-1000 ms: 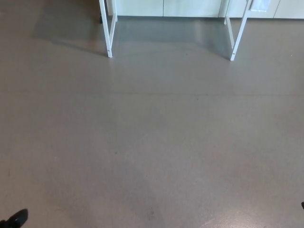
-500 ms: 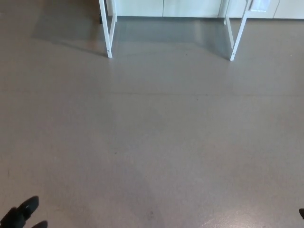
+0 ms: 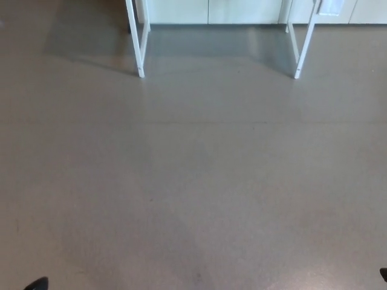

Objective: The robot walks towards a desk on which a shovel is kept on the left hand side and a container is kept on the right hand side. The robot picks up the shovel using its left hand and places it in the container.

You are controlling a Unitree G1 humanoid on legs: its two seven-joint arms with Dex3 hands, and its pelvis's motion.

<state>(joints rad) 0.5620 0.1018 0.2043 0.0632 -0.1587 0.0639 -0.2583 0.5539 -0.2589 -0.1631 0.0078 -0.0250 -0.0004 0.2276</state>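
Head view: we see only black tip of left hand (image 3: 36, 284) at bottom left edge, sliver of right hand (image 3: 384, 274) at bottom right edge; finger state we cannot tell for either. Beyond, wide grey-brown floor (image 3: 199, 181). Farthest, white desk legs (image 3: 138, 42) at top, pale cabinets (image 3: 211, 11) behind. Desk top, shovel, container out of frame.

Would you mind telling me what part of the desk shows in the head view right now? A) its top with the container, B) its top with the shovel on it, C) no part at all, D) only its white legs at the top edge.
D: only the white legs show at the top edge above bare floor; no desktop, shovel or container is in view.
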